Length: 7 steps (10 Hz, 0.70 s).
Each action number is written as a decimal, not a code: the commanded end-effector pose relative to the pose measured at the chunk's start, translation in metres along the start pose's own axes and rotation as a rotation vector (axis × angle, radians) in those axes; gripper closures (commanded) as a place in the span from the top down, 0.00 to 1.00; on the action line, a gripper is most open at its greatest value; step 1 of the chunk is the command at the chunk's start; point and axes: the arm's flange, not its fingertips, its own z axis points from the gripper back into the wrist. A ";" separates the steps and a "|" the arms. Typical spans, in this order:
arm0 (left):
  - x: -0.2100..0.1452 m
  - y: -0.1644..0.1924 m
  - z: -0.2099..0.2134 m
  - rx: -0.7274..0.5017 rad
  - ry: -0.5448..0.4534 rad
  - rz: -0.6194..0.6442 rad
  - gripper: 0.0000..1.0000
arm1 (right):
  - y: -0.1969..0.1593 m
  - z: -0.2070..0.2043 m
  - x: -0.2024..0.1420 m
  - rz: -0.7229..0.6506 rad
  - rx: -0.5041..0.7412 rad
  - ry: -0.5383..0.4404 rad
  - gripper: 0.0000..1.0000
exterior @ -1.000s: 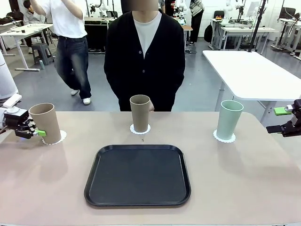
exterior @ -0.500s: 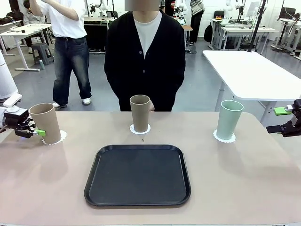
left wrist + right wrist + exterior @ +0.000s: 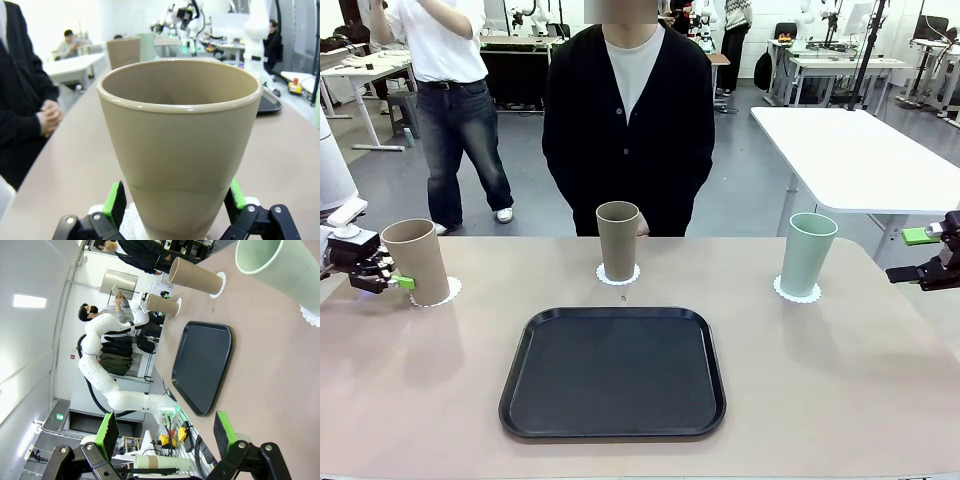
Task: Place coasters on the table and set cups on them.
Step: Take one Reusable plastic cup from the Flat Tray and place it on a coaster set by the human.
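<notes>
While the left gripper (image 3: 404, 282) has its green pads on both sides of the tall tan-brown cup (image 3: 417, 260), they do not squeeze it. That cup stands on a round white paper coaster (image 3: 449, 291) on the big beige table (image 3: 820, 380). Far off, the right gripper (image 3: 918, 255) is spread wide, with the pale mint green cup (image 3: 806, 253) near it on its own lacy coaster (image 3: 797, 292).

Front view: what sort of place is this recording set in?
Most likely a robotics lab: white tables across an open grey floor, other robot arms at benches behind, and a person standing at the beige table.
</notes>
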 end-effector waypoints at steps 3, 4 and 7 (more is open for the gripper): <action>0.001 0.005 0.010 -0.010 0.029 0.024 1.00 | 0.000 -0.001 0.001 0.001 -0.002 0.001 1.00; 0.001 0.005 0.012 -0.007 0.031 0.026 1.00 | 0.000 -0.001 0.001 0.001 -0.002 0.001 1.00; 0.001 0.006 0.021 0.003 0.039 0.029 1.00 | 0.000 -0.001 0.001 0.001 -0.002 0.001 1.00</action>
